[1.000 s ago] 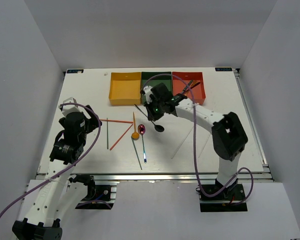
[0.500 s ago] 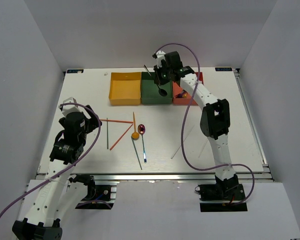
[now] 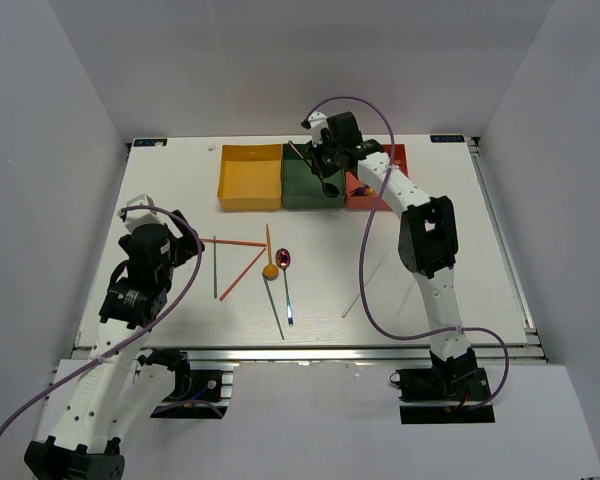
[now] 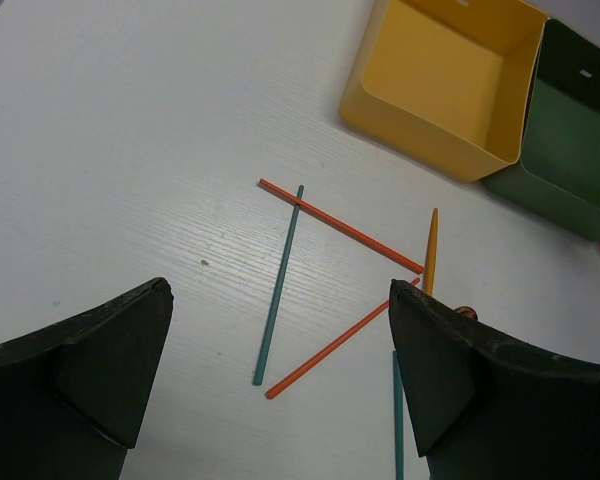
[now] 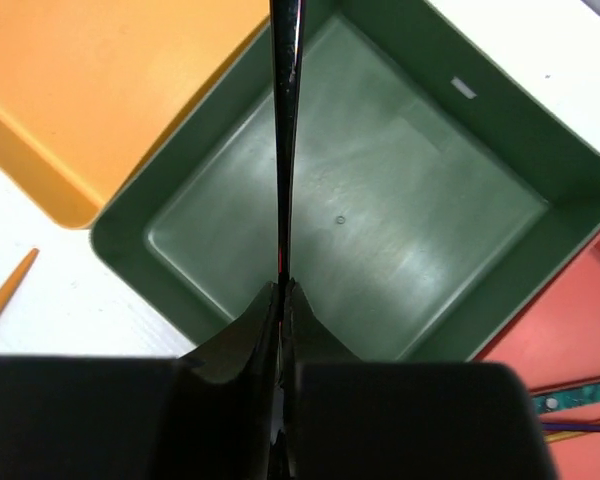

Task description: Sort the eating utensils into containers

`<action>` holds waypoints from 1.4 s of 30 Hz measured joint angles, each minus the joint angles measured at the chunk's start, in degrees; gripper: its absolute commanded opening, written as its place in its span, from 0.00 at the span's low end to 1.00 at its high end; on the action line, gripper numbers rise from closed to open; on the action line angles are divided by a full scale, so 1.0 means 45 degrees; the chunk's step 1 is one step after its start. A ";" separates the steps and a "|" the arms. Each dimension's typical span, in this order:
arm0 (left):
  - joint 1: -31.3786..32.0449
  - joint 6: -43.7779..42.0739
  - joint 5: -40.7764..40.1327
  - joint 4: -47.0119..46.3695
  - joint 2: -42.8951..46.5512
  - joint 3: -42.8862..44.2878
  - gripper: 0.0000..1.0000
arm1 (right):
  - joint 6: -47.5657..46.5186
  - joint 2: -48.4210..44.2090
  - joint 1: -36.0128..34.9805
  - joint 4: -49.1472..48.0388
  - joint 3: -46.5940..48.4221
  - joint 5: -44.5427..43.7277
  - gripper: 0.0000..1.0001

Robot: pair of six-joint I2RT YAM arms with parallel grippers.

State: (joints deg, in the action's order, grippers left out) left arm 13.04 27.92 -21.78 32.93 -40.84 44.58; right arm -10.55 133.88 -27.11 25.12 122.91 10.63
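Early: the right jaws clench a black spoon (image 5: 284,120) over the empty green tray (image 5: 380,230), the left jaws gape; most utensils (image 3: 242,275) lie on the worktop (image 3: 408,326).

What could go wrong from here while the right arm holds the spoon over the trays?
The right gripper pinches the black spoon by its thin handle above the green tray; released, it may tip onto the rim. On the table, an orange chopstick crosses a green chopstick, so lifting either could drag the other.
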 measured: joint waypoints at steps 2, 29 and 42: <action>0.0000 -0.0005 0.0005 0.0000 0.0000 0.0000 0.98 | -0.0155 0.0000 0.0024 -0.0034 0.0000 -0.0136 0.10; 0.0000 -0.0005 0.0073 0.0000 -0.0068 0.0000 0.98 | 0.7635 -0.7072 -0.5785 -0.0476 -0.8189 -0.7271 0.66; 0.0000 -0.0010 0.0248 -0.0083 0.0175 0.0000 0.98 | 1.1171 -0.5921 -0.7766 -0.0019 -1.0428 -0.7650 0.44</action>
State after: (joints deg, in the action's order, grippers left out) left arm 13.04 27.88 -20.67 32.56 -40.05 44.58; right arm 39.72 107.24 -62.06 25.04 75.99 -23.79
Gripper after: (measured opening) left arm 0.981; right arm 0.448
